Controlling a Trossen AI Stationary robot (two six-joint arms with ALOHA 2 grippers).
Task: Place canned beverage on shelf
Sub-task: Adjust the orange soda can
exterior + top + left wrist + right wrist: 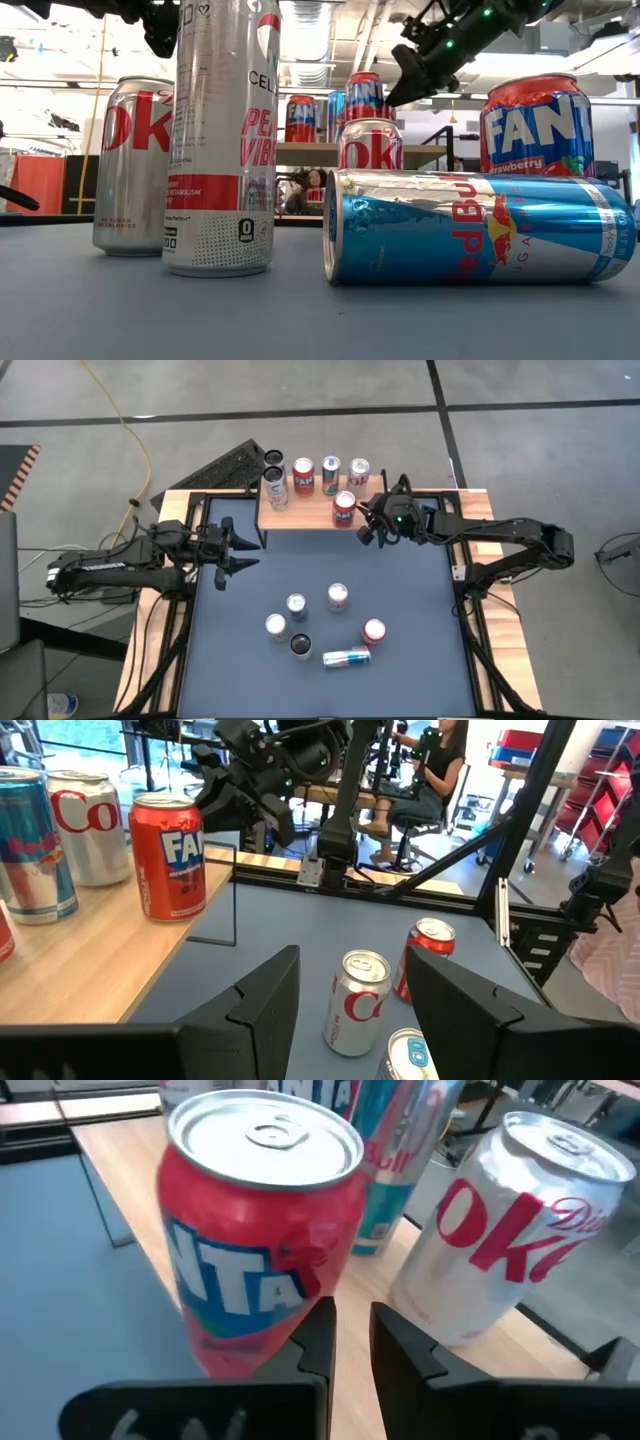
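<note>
The red Fanta can [344,508] stands upright on the shelf [300,515], at its front edge toward the right end, alone ahead of the back row of cans [316,476]. The right gripper [366,528] hovers just beside it — the right wrist view shows its fingers nearly together, gripping nothing, the can [262,1220] just beyond their tips. The high view shows the left gripper [232,555], fingers apart, at the dark mat's [400,620] left side. The low view fills with loose cans — a blue Red Bull can [480,227] on its side.
</note>
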